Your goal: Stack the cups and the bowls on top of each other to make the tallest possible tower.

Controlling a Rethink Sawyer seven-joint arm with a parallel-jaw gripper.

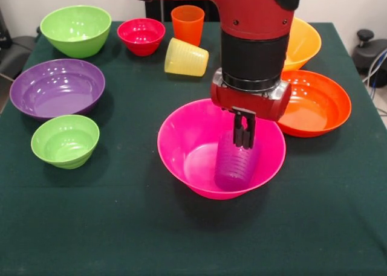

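A large pink bowl (pixel 186 144) sits at the table's middle. A purple ribbed cup (pixel 234 166) stands inside it, toward its right side, leaning a little. My gripper (pixel 243 130) comes straight down over the bowl, its black fingers close together on the cup's upper wall. Beyond the bowl a yellow cup (pixel 186 57) lies on its side, and an orange cup (pixel 187 23) stands upright behind it. No tower of stacked pieces shows beyond the cup in the pink bowl.
On the left are a purple bowl (pixel 57 87), a small green bowl (pixel 65 141) and a larger green bowl (pixel 75 29). A small red bowl (pixel 141 35) is at the back. An orange-red bowl (pixel 317 104) and a yellow-orange bowl (pixel 304 43) sit right of the arm.
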